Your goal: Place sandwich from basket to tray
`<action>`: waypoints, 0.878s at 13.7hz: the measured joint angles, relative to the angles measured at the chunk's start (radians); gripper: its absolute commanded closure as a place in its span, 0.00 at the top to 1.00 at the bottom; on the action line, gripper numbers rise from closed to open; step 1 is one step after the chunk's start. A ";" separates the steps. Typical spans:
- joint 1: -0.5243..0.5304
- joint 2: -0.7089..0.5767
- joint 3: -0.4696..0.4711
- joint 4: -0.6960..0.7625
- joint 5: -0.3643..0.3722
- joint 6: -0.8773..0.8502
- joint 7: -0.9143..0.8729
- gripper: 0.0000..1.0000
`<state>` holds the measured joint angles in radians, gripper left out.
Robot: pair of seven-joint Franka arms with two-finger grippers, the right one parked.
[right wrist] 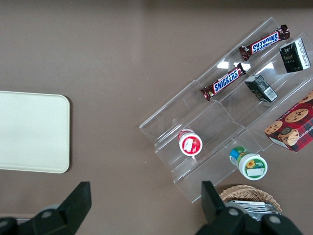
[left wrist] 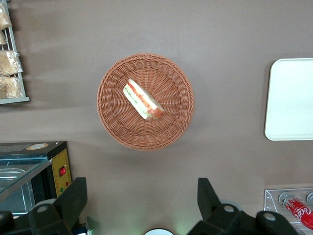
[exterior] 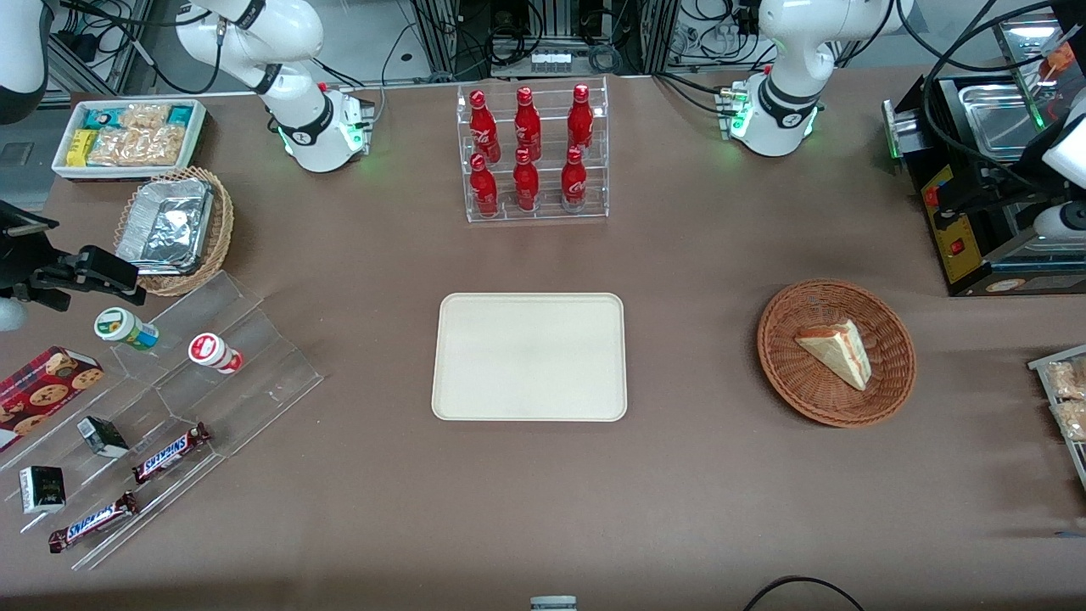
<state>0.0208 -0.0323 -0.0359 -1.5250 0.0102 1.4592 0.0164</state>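
The sandwich (exterior: 838,350) (left wrist: 143,100), a pale wedge with red and green filling, lies in the round reddish-brown wicker basket (exterior: 785,361) (left wrist: 110,115) toward the working arm's end of the table. The cream tray (exterior: 530,356) (left wrist: 291,100) lies flat and bare at the middle of the table, beside the basket. My gripper (left wrist: 142,198) hangs high above the bare tabletop, a little farther from the front camera than the basket. It is open wide, with nothing between its black fingers (left wrist: 74,196).
A black appliance (exterior: 993,212) stands farther from the front camera than the basket, at the table's end. A clear rack of red bottles (exterior: 534,153) stands farther back than the tray. Bagged snacks (exterior: 1065,399) lie at the working arm's edge.
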 measured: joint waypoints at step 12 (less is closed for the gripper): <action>0.027 0.207 0.006 -0.225 0.005 0.359 -0.329 1.00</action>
<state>0.0476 0.1742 -0.0303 -1.7503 0.0148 1.8181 -0.3123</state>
